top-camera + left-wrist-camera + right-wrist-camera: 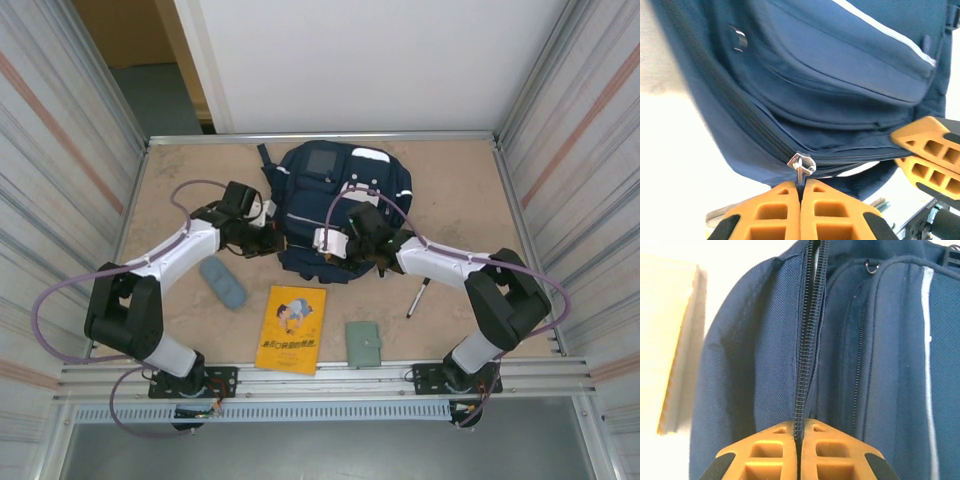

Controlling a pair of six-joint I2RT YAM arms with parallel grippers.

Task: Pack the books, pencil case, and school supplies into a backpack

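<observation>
1. The yellow book (291,328), pencil case (222,283), grey-green booklet (364,344) and black marker (419,297) are lying on the table (455,190), all outside the backpack (335,195)
2. Both grippers are crowding the backpack's near edge, standing between it and those loose items
3. The backpack's contents are staying hidden behind its zip
4. The left gripper (801,187) is pinching the metal zip pull (801,165), fingers closed
5. The right gripper (798,432) is clamping the backpack's zip seam, jaws together
</observation>
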